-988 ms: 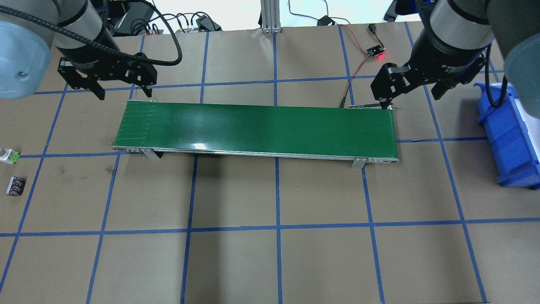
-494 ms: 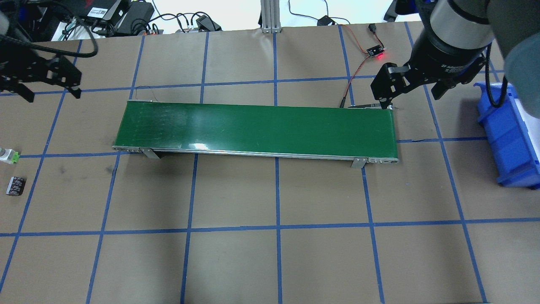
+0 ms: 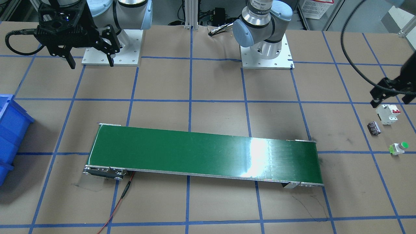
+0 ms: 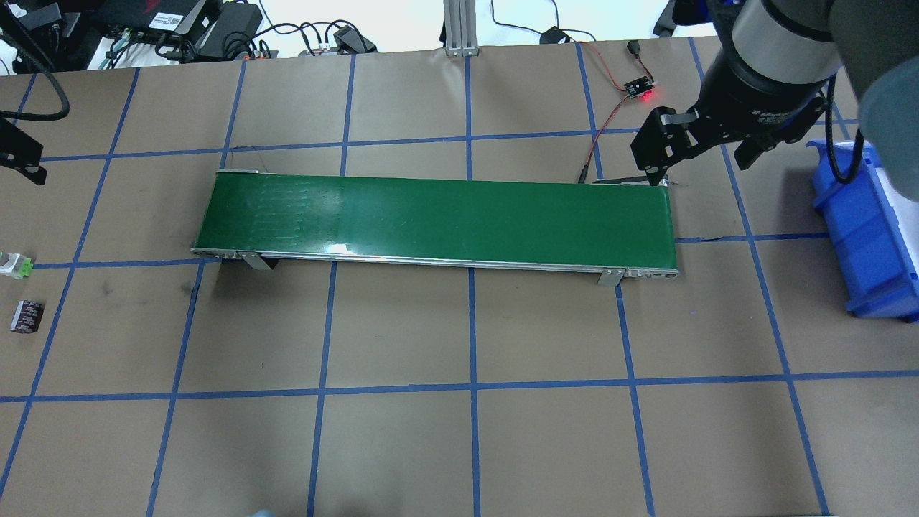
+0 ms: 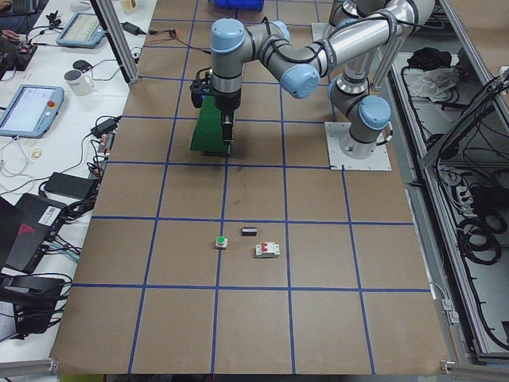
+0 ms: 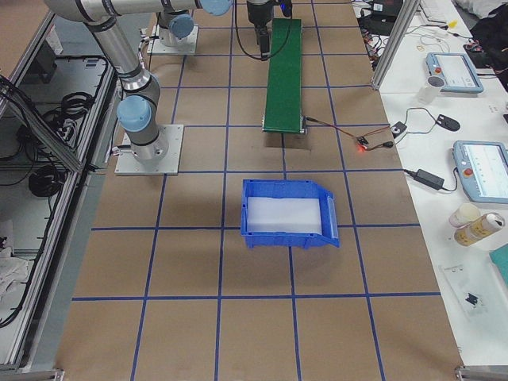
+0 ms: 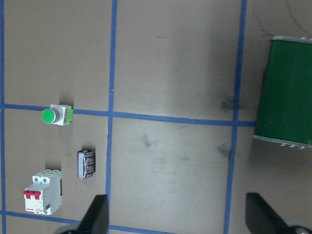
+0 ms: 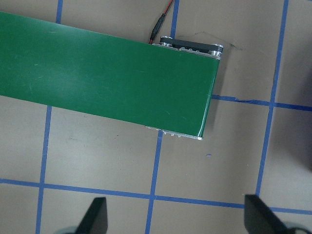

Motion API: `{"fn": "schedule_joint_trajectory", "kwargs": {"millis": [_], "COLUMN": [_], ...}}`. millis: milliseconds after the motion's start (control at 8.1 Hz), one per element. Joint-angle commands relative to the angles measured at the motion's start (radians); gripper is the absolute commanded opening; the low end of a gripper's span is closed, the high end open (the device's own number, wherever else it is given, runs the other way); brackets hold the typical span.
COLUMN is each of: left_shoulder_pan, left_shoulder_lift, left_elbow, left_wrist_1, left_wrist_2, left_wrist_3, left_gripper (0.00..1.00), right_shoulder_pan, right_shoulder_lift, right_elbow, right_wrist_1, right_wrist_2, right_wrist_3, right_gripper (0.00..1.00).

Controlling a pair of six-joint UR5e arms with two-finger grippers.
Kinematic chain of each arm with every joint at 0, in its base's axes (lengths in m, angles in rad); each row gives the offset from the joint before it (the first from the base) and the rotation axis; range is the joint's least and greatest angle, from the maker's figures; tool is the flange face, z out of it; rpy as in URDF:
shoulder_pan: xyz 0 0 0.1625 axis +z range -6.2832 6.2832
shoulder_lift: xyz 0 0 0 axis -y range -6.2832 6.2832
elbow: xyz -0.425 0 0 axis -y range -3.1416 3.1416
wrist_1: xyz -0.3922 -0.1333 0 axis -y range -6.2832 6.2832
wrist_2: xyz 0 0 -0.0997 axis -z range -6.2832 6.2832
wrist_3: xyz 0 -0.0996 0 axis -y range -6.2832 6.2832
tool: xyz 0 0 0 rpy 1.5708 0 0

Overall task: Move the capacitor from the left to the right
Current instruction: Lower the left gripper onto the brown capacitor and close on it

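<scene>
The capacitor (image 4: 27, 316) lies on its side on the brown table at the far left. It also shows in the front view (image 3: 374, 127) and in the left wrist view (image 7: 86, 164). My left gripper (image 7: 178, 220) is open and empty, hovering high above the table near the capacitor. One of its fingers (image 3: 378, 96) shows at the front view's right edge, above the breaker. My right gripper (image 4: 700, 161) is open and empty above the far right end of the green conveyor (image 4: 438, 219). The right wrist view shows its two fingers (image 8: 95, 217) wide apart.
A white breaker (image 3: 387, 114) with red switches and a green-capped push button (image 3: 399, 148) lie beside the capacitor. A blue bin (image 4: 872, 237) stands to the right of the conveyor. A sensor board with a red light (image 4: 639, 90) and its wires lie behind the conveyor's right end.
My left arm has swung left from the conveyor's left end toward the small parts. The right arm and the capacitor have not moved.
</scene>
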Motion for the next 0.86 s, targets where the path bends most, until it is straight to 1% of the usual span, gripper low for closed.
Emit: {"fn": "schedule_joint_trajectory", "kwargs": {"millis": [0,247,371,494,618,741], "left_shoulder_pan": [0.176,0.226,0.243,0.264,0.281,0.284], "left_shoulder_lift": [-0.1,-0.185,-0.208,-0.219,-0.237,-0.267], "left_elbow": [-0.003,-0.029,-0.06,-0.099,-0.13,-0.136], "left_wrist_1": [0.037,0.157,0.219,0.232,0.274,0.335], "left_wrist_2": [-0.006,-0.005,-0.005,-0.008,-0.008,-0.006], "left_wrist_3": [0.14,0.241,0.301,0.307,0.312,0.357], "left_gripper": [1.0,1.0,1.0,1.0,1.0,1.0], "right_shoulder_pan": [0.0,0.0,0.0,0.0,0.0,0.0], "right_shoulder_lift": [0.0,0.0,0.0,0.0,0.0,0.0], "right_elbow": [0.0,0.0,0.0,0.0,-0.001,0.0], "right_wrist_1": [0.0,0.0,0.0,0.0,0.0,0.0], "right_wrist_2": [0.0,0.0,0.0,0.0,0.0,0.0], "right_wrist_3": [0.0,0.0,0.0,0.0,0.0,0.0], "right_gripper": [1.0,1.0,1.0,1.0,1.0,1.0]}}
